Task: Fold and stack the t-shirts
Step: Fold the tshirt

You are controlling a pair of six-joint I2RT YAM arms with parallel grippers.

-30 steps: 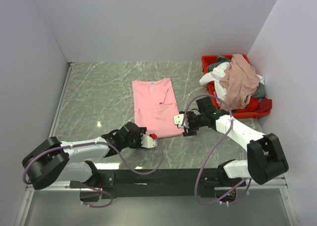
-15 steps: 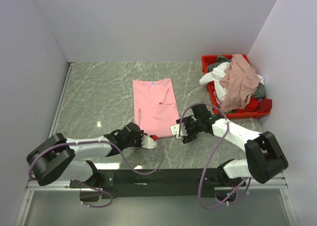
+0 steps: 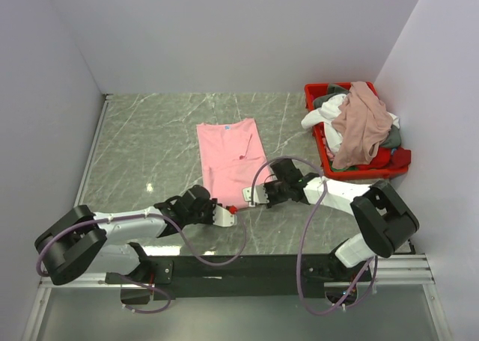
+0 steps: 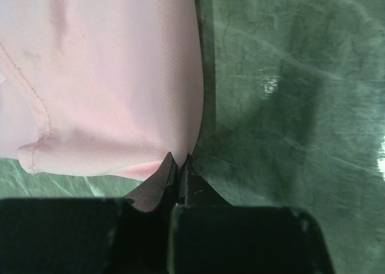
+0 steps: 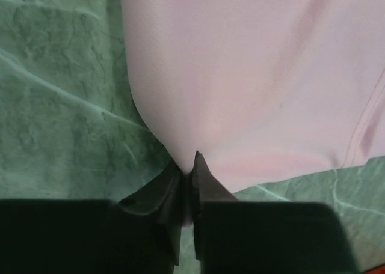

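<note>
Top view: the pink t-shirt [image 3: 228, 154] is lying flat on the desk [image 3: 150, 131], left of the red bin [image 3: 310, 94], which is holding the other t-shirts [image 3: 359, 124] in a heap.

Left wrist view: the left pincer [image 4: 178, 161] is clamping one hem corner.

Right wrist view: the right pincer [image 5: 187, 161] is clamping the other hem corner.

The cloth is judged soft, light and limp, so corner holds suit it.

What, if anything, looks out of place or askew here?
The pile in the red bin overflows: a dusty rose t-shirt and a white t-shirt hang over its rim. The pink t-shirt lies flat.
</note>
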